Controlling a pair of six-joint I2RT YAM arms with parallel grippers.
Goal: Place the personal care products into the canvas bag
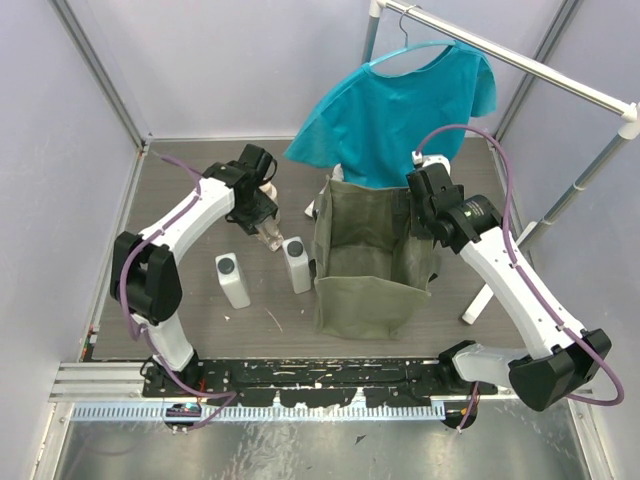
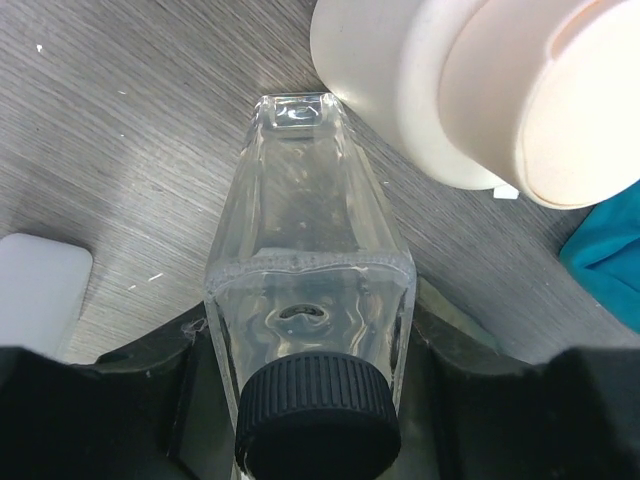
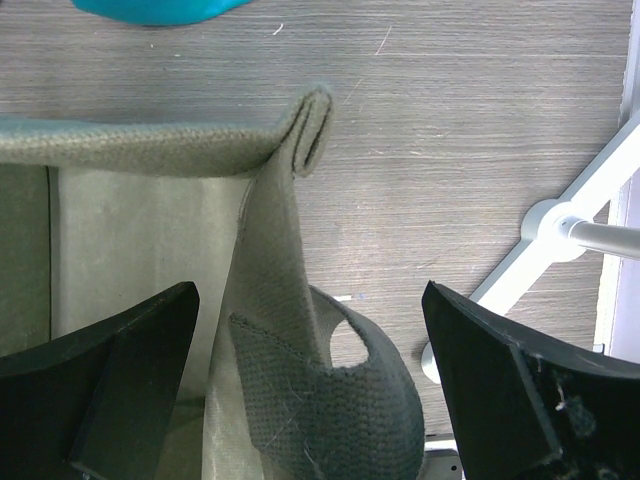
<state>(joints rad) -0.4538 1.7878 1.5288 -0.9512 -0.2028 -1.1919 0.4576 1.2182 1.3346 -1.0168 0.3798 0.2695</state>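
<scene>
Left wrist: clear bottle [image 2: 305, 250] sits clamped inside the left claw [image 2: 310, 355], cap nearest.

The top camera is looking steeply down from the near side, sharing the clear dark-capped bottle [image 2: 310, 250] with the close left wrist view and the boxy olive-green canvas bag [image 3: 270, 330] with the right.

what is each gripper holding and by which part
The left gripper is shut on the clear bottle, pinching its shoulders just below the black cap. The right gripper stands open astride the canvas bag wall, holding nothing.
</scene>
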